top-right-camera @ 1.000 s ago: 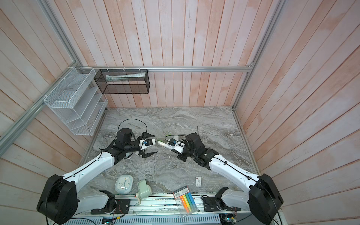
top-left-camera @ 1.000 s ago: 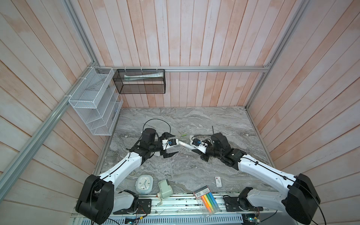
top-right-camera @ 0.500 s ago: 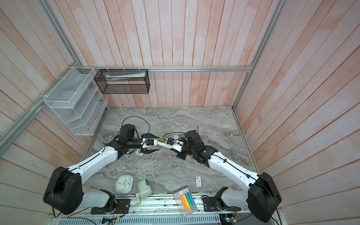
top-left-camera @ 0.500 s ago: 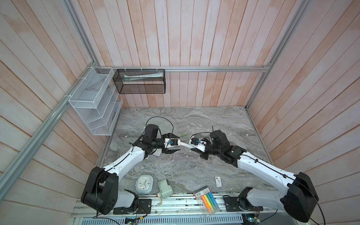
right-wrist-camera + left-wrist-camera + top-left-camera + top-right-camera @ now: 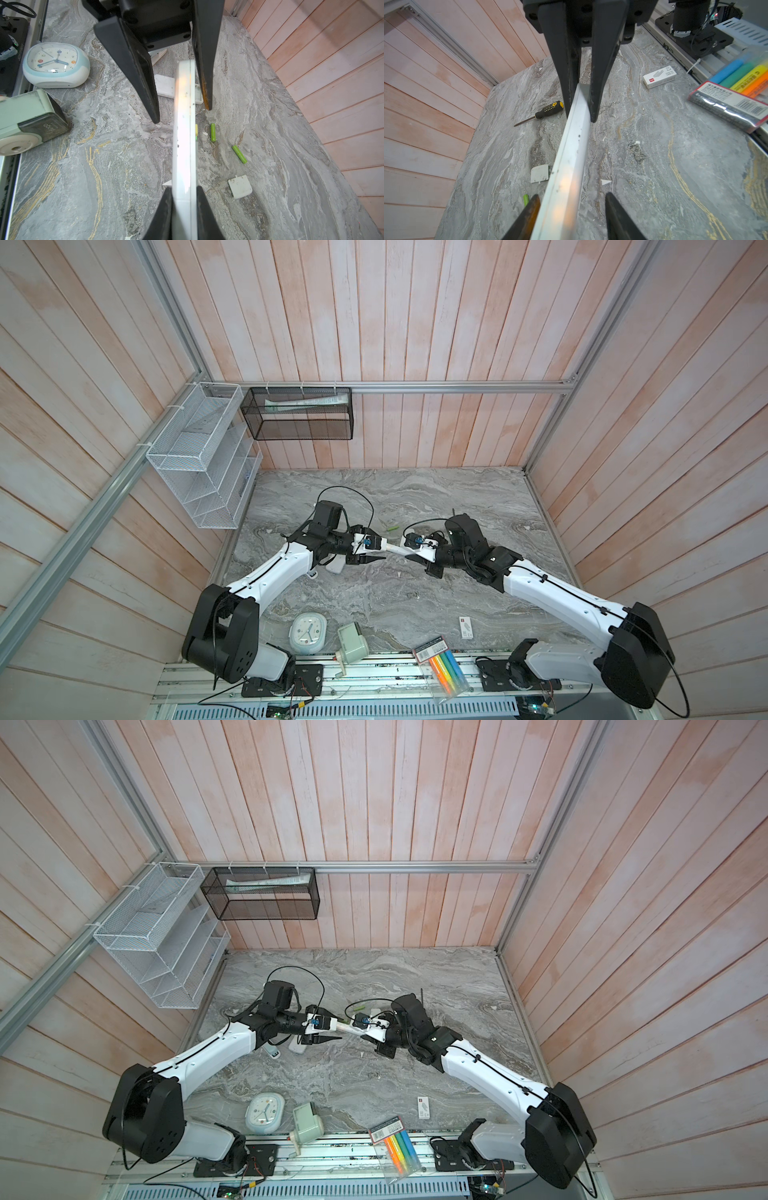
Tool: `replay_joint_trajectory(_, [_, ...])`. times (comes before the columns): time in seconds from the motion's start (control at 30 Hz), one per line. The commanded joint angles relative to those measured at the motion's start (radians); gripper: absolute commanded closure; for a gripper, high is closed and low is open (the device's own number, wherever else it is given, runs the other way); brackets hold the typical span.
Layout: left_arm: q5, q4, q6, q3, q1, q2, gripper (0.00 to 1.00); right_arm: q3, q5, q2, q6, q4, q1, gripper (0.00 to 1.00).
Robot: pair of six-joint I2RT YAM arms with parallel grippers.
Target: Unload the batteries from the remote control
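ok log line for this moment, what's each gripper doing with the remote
right gripper: shut on remote | left gripper: open around its other end | green batteries: two loose on table

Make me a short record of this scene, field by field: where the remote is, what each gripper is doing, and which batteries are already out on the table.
remote: white remote, held off the table between both grippers
right gripper: right gripper shut on one end of the remote
left gripper: left gripper astride the other end, gap on one side, not yet clamped
batteries out: two green batteries, lying apart on the table
yellow: only a yellow sliver shows past the remote's edge; place unclear
cover: small white cover, loose on the table
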Motion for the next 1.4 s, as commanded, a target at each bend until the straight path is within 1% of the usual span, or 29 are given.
replay_joint_trajectory(0.0, [0.033,-0.047,0.019,0.037,-0.002,0.022,0.52,0.028,-0.029,0.007,-0.015,-0.008,-0.005,1.0])
replay_joint_trajectory(0.2, [0.06,-0.019,-0.001,0.034,-0.002,0.021,0.61,0.025,-0.038,0.009,-0.012,0.004,-0.005,1.0])
replay_joint_trajectory(0.37, [0.058,-0.015,-0.004,0.03,-0.002,0.02,0.65,0.019,-0.044,0.003,-0.009,0.015,-0.006,1.0])
replay_joint_trajectory(0.43, [0.061,-0.017,-0.004,0.029,-0.002,0.021,0.65,0.017,-0.043,0.003,-0.009,0.017,-0.005,1.0])
replay_joint_trajectory(0.57, [0.066,-0.03,0.003,0.034,-0.002,0.019,0.69,0.019,-0.043,0.003,-0.012,0.014,-0.006,1.0])
replay_joint_trajectory(0.67, [0.076,-0.048,0.014,0.039,-0.002,0.023,0.76,0.02,-0.047,0.003,-0.014,0.012,-0.005,1.0])
replay_joint_trajectory(0.77, [0.079,-0.061,0.019,0.045,-0.001,0.024,0.79,0.025,-0.052,0.004,-0.015,0.011,-0.005,1.0])
replay_joint_trajectory(0.87, [0.079,-0.077,0.024,0.05,-0.002,0.027,0.8,0.028,-0.05,0.006,-0.017,0.008,-0.005,1.0])
replay_joint_trajectory(1.0, [0.076,-0.105,0.032,0.063,-0.002,0.035,0.84,0.031,-0.044,0.01,-0.014,0.006,-0.005,1.0])
replay_joint_trajectory(1.1, [0.072,-0.114,0.028,0.071,-0.002,0.039,0.89,0.03,-0.047,0.01,-0.009,0.013,-0.005,0.93])
replay_joint_trajectory(1.17, [0.07,-0.097,-0.001,0.071,-0.002,0.04,0.9,0.027,-0.042,0.006,-0.001,0.02,-0.005,0.88])
replay_joint_trajectory(1.2, [0.07,-0.092,-0.013,0.072,-0.002,0.039,0.9,0.025,-0.041,0.003,0.001,0.026,-0.005,0.83])
replay_joint_trajectory(1.27, [0.066,-0.098,-0.038,0.079,-0.002,0.042,0.9,0.015,-0.023,-0.005,0.02,0.05,-0.005,0.67])
replay_joint_trajectory(1.3, [0.063,-0.102,-0.049,0.083,-0.002,0.045,0.9,0.011,-0.018,-0.009,0.028,0.057,-0.005,0.62])
replay_joint_trajectory(1.37, [0.051,-0.105,-0.09,0.094,-0.002,0.052,0.9,0.0,0.011,-0.018,0.053,0.082,-0.007,0.48])
